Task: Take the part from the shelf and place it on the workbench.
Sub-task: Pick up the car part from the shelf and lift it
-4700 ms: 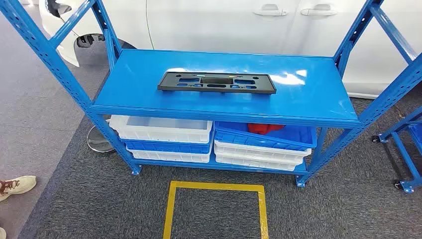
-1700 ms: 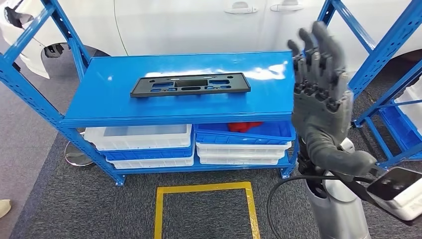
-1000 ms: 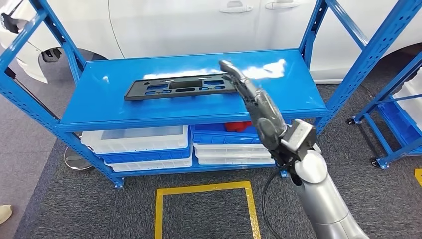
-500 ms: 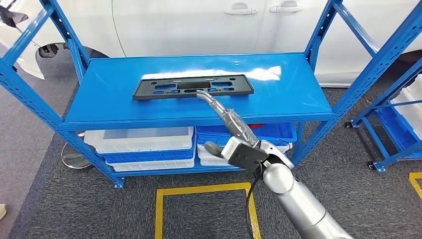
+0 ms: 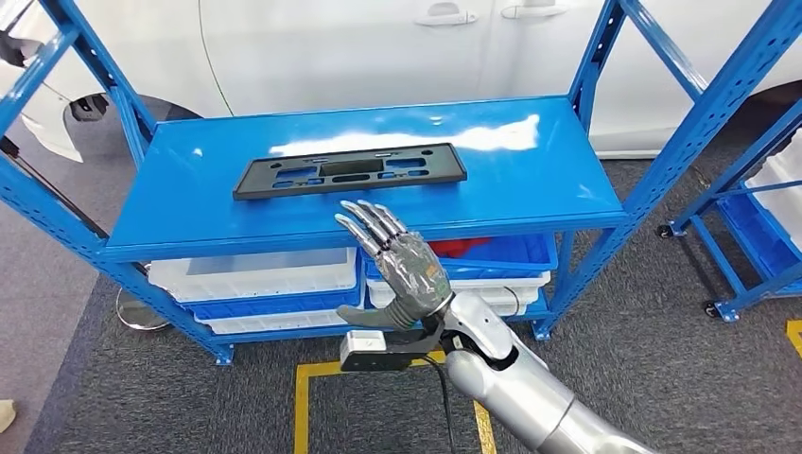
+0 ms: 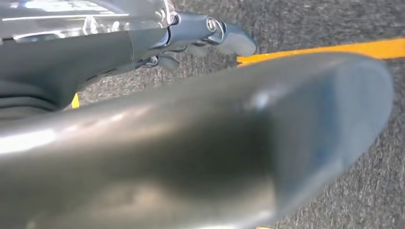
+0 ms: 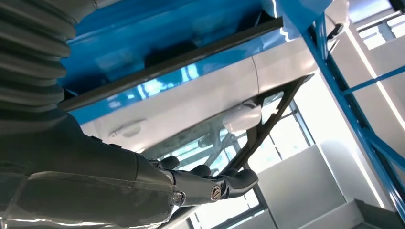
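Up front, right hand fingers spread, flat slotted black part, glossy blue shelf

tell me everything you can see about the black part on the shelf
The black part is a long, flat, rectangular frame that looks like matte plastic, pierced by several slots and cut-outs with a larger solid panel near its middle. It lies flat on the glossy blue top shelf, slightly skewed to the shelf's front edge, left of the shelf's centre. Nothing touches it but the shelf. The right hand, palm forward with fingers spread, hovers in front of the shelf's front edge, short of the part and holding nothing.
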Robot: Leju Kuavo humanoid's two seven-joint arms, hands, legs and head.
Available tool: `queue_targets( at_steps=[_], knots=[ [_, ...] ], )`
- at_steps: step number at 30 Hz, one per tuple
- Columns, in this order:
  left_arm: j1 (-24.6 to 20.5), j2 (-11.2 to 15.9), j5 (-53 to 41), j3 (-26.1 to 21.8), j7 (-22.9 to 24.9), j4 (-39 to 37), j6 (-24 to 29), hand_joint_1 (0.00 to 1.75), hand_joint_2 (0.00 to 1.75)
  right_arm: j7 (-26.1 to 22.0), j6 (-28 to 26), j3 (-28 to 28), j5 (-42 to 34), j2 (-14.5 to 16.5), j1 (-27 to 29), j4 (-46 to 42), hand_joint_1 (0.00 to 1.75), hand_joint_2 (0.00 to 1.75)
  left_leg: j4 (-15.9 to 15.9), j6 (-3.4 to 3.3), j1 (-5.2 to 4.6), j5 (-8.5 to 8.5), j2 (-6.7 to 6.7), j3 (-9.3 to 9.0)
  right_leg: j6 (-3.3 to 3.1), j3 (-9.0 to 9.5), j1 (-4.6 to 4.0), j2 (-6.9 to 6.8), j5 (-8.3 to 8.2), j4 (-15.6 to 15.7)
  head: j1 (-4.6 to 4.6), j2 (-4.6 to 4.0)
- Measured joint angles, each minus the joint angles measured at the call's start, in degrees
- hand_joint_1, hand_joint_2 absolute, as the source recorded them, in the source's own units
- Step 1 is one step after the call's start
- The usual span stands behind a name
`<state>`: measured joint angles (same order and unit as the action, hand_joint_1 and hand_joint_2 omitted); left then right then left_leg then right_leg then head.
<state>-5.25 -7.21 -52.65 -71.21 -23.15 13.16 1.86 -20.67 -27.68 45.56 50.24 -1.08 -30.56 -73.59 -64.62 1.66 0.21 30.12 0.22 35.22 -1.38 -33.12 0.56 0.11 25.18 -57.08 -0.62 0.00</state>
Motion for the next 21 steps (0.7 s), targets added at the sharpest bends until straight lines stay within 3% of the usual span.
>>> queue_targets(
  at_steps=[2,3,4,5,7,8,9,13,15,17,18,19,20,21],
  knots=[
    [0.1,0.0,-0.1,0.0,0.0,0.0,0.0,0.0,0.0,0.9,-0.9,1.4,1.3,1.0,-0.7,2.0,0.0,1.75,-6.8,0.35,0.17,2.43,0.0,3.84,-0.13,0.33,-0.06,0.03,0.34,0.0,0.02,0.0],
    [0.1,0.0,-0.2,0.0,0.0,0.0,0.0,0.0,0.0,1.4,-1.4,2.2,2.0,1.5,-0.9,3.1,0.0,1.75,-9.2,0.48,0.27,2.72,0.01,5.51,-0.13,0.59,-0.08,0.06,0.59,0.0,0.02,0.01],
    [0.2,0.0,-0.3,0.0,-0.1,0.0,0.0,0.0,0.0,1.8,-1.9,2.9,2.7,1.9,-1.2,4.2,0.0,1.75,-9.5,0.55,0.35,1.8,0.01,6.2,-0.07,0.94,-0.09,0.11,0.87,0.0,0.02,0.01],
    [0.3,0.0,-0.3,0.0,-0.1,0.0,0.0,0.0,0.0,2.2,-2.3,3.5,3.4,2.3,-1.4,5.2,0.0,1.75,-7.6,0.55,0.44,-0.2,0.01,5.75,0.01,1.38,-0.08,0.18,1.19,-0.1,0.01,0.01],
    [0.4,0.0,-0.5,0.0,-0.3,0.0,0.0,0.0,0.0,2.9,-3.2,4.5,4.5,3.1,-2.0,7.0,0.0,1.75,0.7,0.3,0.49,-5.17,-0.03,2.41,0.32,2.32,-0.08,0.29,1.94,-0.1,0.04,0.0],
    [0.4,0.0,-0.7,0.0,-0.3,0.0,0.0,0.0,0.0,3.2,-3.5,4.9,4.9,3.5,-2.4,7.8,0.0,1.75,4.1,0.03,0.4,-6.5,-0.07,0.93,0.55,2.56,-0.15,0.34,2.24,-0.1,0.03,0.01],
    [0.4,0.0,-0.8,0.0,-0.3,0.0,0.0,0.0,0.0,3.4,-3.7,5.3,5.3,3.9,-2.7,8.5,0.0,1.75,6.3,-0.3,0.28,-7.02,-0.12,0.01,0.82,2.64,-0.21,0.39,2.47,-0.1,0.07,0.01],
    [0.5,0.0,-1.1,0.1,-0.3,0.0,0.0,0.0,0.0,4.1,-3.9,6.3,6.0,5.2,-3.6,10.9,0.0,1.75,7.4,-1.8,0.26,-6.11,-0.15,-0.79,2.07,2.84,-0.23,0.39,3.37,-0.3,0.19,0.02],
    [0.5,0.0,-1.1,0.1,-0.3,0.0,0.0,0.0,0.0,4.2,-4.0,6.6,6.0,5.6,-4.2,11.6,0.0,1.75,7.8,-2.52,0.48,-5.78,-0.12,-1.59,2.51,0.93,-0.19,0.27,5.42,-4.7,0.33,0.02],
    [0.4,0.0,-1.2,0.2,-0.3,0.0,-0.1,0.0,0.0,4.3,-3.9,6.8,6.0,5.7,-4.6,12.6,0.0,1.75,7.8,-2.95,0.33,-5.2,-0.13,-2.15,2.66,-4.03,-0.14,0.21,8.24,-13.1,0.47,0.02],
    [0.4,0.0,-1.3,0.2,-0.3,0.0,-0.1,0.0,0.0,4.4,-3.8,6.9,6.0,5.8,-4.6,13.2,0.0,1.75,7.7,-3.03,0.25,-4.88,-0.17,-2.47,2.66,-6.37,-0.14,0.2,8.78,-16.4,0.48,0.01],
    [0.5,0.0,-1.3,0.2,-0.2,0.0,0.0,0.0,0.0,4.5,-3.6,7.1,5.9,5.8,-4.6,13.8,0.0,1.75,7.7,-3.04,0.16,-4.54,-0.21,-2.86,2.59,-7.75,-0.16,0.2,8.12,-17.6,0.51,0.01],
    [0.6,0.0,-1.3,0.2,-0.1,0.0,0.0,0.0,0.0,4.6,-3.5,7.2,5.9,6.0,-4.7,14.3,0.0,1.75,7.6,-3.02,0.06,-4.17,-0.26,-3.35,2.4,-7.89,-0.19,0.2,6.24,-16.4,0.53,0.02],
    [0.6,0.0,-1.3,0.2,0.0,0.0,0.0,0.0,0.0,4.8,-3.3,7.3,5.8,6.2,-4.9,14.8,0.0,1.75,7.6,-2.98,-0.05,-3.76,-0.29,-3.93,2.1,-6.95,-0.25,0.19,3.5,-13.0,0.53,0.02]
  ],
)
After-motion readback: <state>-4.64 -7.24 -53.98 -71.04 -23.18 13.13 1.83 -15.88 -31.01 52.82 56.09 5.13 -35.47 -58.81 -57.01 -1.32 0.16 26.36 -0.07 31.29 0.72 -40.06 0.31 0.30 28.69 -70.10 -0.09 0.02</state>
